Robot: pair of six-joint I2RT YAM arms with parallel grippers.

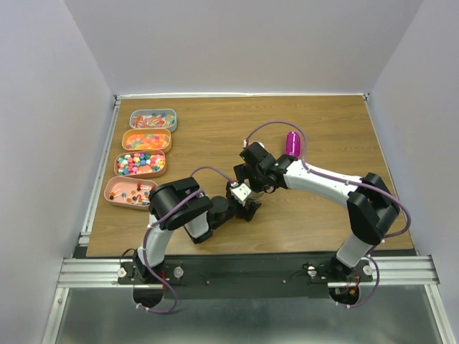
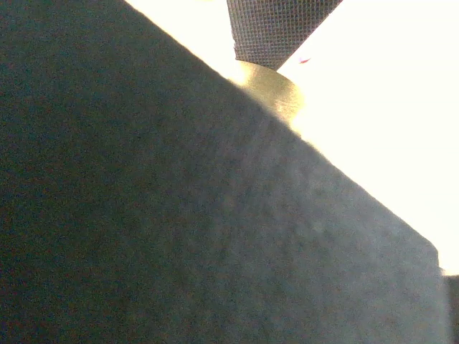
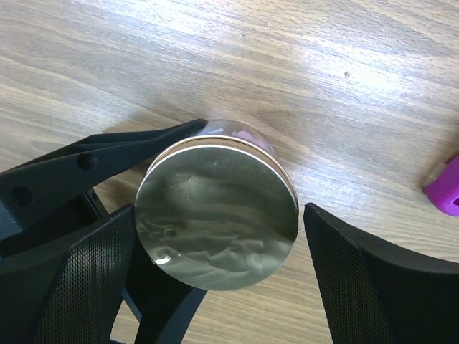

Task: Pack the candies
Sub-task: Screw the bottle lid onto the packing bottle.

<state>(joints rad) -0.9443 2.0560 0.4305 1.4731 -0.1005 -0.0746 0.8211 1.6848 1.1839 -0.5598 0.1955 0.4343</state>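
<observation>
Right gripper (image 3: pixel 215 215): apart, straddling lid (image 3: pixel 215 172) of jar (image 3: pixel 247 134), not gripping. Left gripper (image 1: pixel 239 208): seemingly clamped on jar body. Candies (image 1: pixel 142 163): far-left trays (image 1: pixel 107 192), well apart. Step: opening jar. Next: close squarely on lid rim, twist off, keep jar steady.

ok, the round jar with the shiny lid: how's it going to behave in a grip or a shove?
Jar looks rigid: clear wall, metal-looking lid, so probably no give under a squeeze. Smooth glossy surfaces suggest it may slip or twist in a pinch. Round body: likely to roll if knocked onto its side on the wood table.
</observation>
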